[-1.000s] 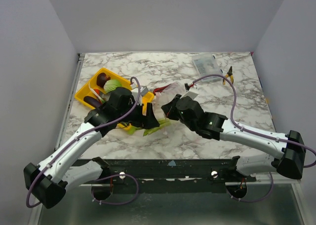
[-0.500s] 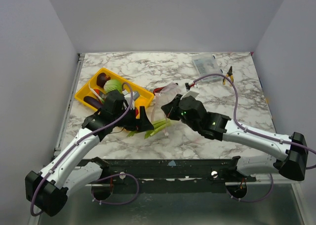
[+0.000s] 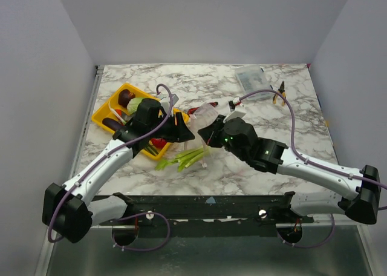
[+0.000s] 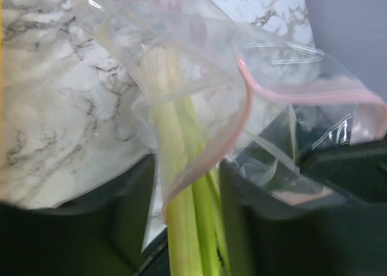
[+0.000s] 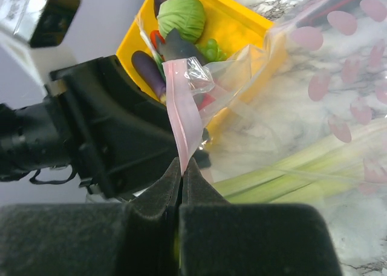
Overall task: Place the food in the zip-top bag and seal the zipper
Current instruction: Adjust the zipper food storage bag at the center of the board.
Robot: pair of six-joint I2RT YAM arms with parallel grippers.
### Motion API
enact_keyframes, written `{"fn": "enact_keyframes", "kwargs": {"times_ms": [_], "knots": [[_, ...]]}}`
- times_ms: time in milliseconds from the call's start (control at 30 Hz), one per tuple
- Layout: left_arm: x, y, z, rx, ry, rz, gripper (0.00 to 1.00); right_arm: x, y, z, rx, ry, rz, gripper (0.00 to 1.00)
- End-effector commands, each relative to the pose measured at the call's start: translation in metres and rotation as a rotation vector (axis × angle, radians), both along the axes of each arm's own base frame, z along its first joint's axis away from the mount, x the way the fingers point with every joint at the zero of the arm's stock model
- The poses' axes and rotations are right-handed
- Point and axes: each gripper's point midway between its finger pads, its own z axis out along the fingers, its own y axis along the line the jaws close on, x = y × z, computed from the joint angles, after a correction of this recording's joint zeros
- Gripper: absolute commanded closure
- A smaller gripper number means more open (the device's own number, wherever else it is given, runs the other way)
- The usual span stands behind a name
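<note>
Celery stalks partly inside the zip-top bag, mouth held up by the right gripper.

The right gripper (image 5: 181, 167) has its fingers pressed together on the pink zipper (image 5: 183, 115) of the zip-top bag (image 3: 205, 115); whether the left gripper (image 3: 181, 132) is spread or closed cannot be told (its fingers are dark blurs in its own wrist view). The celery stalks (image 4: 181, 185) lie just below the right gripper's pinch, their pale ends past the zipper, green ends outside. The yellow tray (image 5: 239, 22) with remaining food sits beyond the left gripper. Risk: the floppy film may slip from a one-edge pinch, or the mouth may collapse and the stalks slide out. Compared with a second ago, the left arm has drawn back toward the tray and more of the stalks show.
</note>
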Motion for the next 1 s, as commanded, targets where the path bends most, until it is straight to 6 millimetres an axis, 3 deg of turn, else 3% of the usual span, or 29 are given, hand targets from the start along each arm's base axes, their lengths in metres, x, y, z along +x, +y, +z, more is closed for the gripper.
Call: {"fn": "enact_keyframes", "kwargs": {"times_ms": [0,33,67,200,367,467,567,667,733,867,967], "knots": [[0.015,-0.014,0.01,-0.025,-0.009,-0.037,0.77,0.0,-0.007,0.033,0.037,-0.05,-0.004,1.0],[0.014,-0.015,0.012,-0.027,-0.003,-0.045,0.92,0.0,-0.01,0.035,0.03,-0.057,-0.013,1.0],[0.012,-0.015,0.015,-0.031,-0.006,-0.049,1.0,0.001,-0.014,0.039,0.023,-0.066,-0.028,1.0],[-0.002,-0.019,0.048,-0.07,0.006,-0.113,1.0,0.005,-0.031,0.058,-0.031,-0.111,-0.066,1.0],[-0.04,-0.032,0.135,-0.251,0.079,-0.259,1.0,0.014,-0.049,0.096,-0.18,-0.154,-0.112,1.0],[-0.048,-0.03,0.164,-0.29,0.076,-0.246,1.0,0.016,-0.056,0.12,-0.229,-0.188,-0.109,1.0],[-0.049,-0.032,0.161,-0.31,0.114,-0.248,1.0,0.018,-0.064,0.12,-0.251,-0.211,-0.129,1.0],[-0.045,-0.035,0.147,-0.281,0.166,-0.246,1.0,0.03,-0.066,0.098,-0.317,-0.235,-0.141,1.0],[-0.05,-0.035,0.155,-0.298,0.171,-0.242,1.0,0.033,-0.063,0.089,-0.36,-0.22,-0.115,1.0],[-0.075,-0.03,0.2,-0.336,0.045,-0.249,1.0,0.023,-0.076,0.124,-0.327,-0.205,-0.121,1.0],[-0.061,-0.027,0.195,-0.308,0.042,-0.215,1.0,0.024,-0.078,0.135,-0.301,-0.273,-0.123,1.0]]}}
